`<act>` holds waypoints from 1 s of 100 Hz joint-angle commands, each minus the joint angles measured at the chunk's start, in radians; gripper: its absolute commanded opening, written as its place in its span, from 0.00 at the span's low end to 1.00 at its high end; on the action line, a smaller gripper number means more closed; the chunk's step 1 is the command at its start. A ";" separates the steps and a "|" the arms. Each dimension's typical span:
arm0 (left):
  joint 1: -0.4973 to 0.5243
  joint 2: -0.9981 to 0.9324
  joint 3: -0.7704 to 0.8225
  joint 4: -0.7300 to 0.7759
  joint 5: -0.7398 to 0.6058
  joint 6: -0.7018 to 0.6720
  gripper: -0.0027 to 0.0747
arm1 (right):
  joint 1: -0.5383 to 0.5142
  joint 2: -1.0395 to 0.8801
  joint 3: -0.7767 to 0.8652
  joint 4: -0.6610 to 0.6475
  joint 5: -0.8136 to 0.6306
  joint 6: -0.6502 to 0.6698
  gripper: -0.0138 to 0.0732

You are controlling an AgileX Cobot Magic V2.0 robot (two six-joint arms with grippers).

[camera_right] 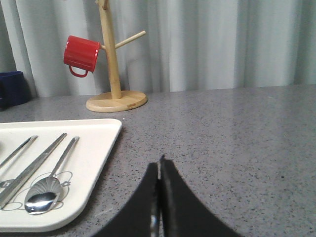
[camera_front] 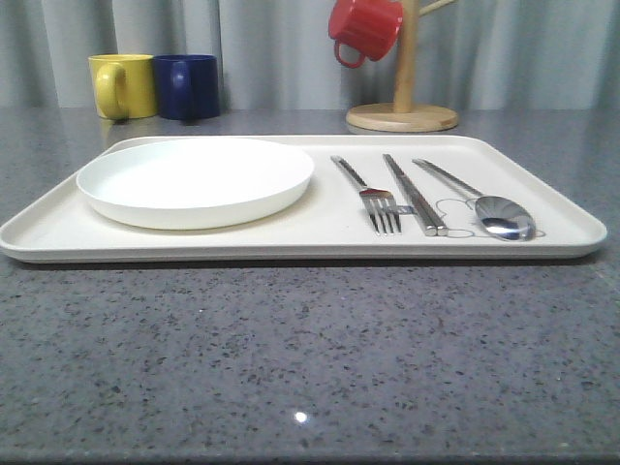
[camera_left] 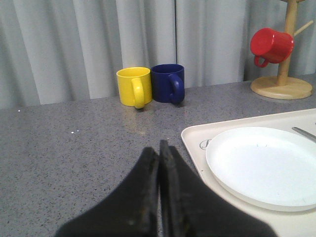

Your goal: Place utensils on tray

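Utensils are laid side by side on the right half of the tray [camera_front: 542,208]: fork [camera_front: 373,199], chopsticks [camera_front: 415,196], then spoon [camera_front: 484,205]. A white plate [camera_front: 194,179] is set on the tray's left half. The tray's printed drawing is largely hidden beneath the spoon and plate. Both the left pincer [camera_left: 159,148] and right pincer [camera_right: 159,165] are seen clenched and empty above the bench [camera_front: 310,358], beside the tray. Yellow [camera_front: 121,84] and blue [camera_front: 187,85] mugs are stood behind, and a red mug [camera_front: 363,29] is hung on a wooden stand [camera_front: 403,111] cut off at the top

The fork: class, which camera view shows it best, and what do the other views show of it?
The front view: the whole fork lies on the tray, tines and handle clear. The right wrist view catches part of its handle; the left wrist view shows one handle tip, not identifiable.
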 commanded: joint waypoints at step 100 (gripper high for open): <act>0.000 -0.314 0.264 0.441 -0.170 -0.493 0.01 | -0.005 -0.018 0.003 0.000 -0.085 -0.008 0.08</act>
